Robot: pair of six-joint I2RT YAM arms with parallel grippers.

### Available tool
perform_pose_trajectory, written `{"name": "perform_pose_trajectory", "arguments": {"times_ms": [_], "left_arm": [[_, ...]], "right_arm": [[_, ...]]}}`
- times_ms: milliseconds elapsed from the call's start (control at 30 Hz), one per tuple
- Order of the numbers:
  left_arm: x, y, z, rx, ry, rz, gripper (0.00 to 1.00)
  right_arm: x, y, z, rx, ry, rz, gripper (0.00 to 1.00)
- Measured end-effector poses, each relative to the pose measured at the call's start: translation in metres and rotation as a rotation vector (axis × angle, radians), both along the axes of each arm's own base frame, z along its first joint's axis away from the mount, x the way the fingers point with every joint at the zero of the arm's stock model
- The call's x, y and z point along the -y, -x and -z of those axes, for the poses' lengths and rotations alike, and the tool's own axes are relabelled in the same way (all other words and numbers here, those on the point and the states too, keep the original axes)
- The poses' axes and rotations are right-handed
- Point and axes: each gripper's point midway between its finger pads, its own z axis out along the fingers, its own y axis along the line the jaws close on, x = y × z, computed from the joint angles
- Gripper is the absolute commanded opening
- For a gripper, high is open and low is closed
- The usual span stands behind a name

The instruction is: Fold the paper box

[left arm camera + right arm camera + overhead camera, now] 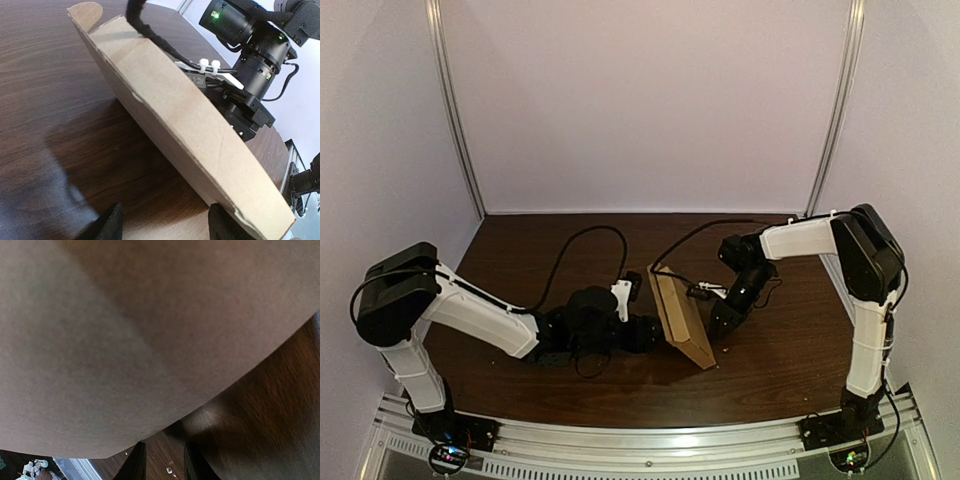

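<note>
1. Centrally on the dark wooden table (790, 370), the flat brown cardboard box (682, 320) stands on edge, leaning between the two arms.
2. Left gripper (645, 333) lies low on the table just beside the box's left face. Its wrist camera shows the fingers (112, 225) spread wide and holding nothing.
3. Right gripper (717, 325) sits close against the box's right face. Cardboard fills its wrist view, and the fingers (136, 462) show only a narrow gap; whether they pinch anything cannot be told.
4. A black cable (150, 30) crosses the box's upper edge.
</note>
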Motion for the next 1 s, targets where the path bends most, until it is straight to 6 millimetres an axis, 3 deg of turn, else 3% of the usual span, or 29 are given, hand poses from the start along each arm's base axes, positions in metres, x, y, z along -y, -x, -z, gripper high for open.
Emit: {"name": "perform_pose_trajectory", "arguments": {"times_ms": [400,600,733,1000], "left_arm": [[0.005,-0.015,-0.016,0.072,-0.062,-0.031,0.61],[0.008,-0.028,-0.032,0.113,-0.127,-0.066,0.61],[0.003,-0.034,-0.032,0.118,-0.179,-0.104,0.61],[-0.01,-0.055,-0.034,0.109,-0.217,-0.171,0.61]], "right_arm": [[-0.009,0.014,-0.021,-0.099,-0.115,0.035,0.34],[0.011,-0.008,-0.037,-0.062,-0.14,0.118,0.36],[0.024,-0.019,-0.039,-0.055,-0.141,0.165,0.36],[0.023,-0.009,-0.064,0.0,-0.208,0.143,0.36]]}}
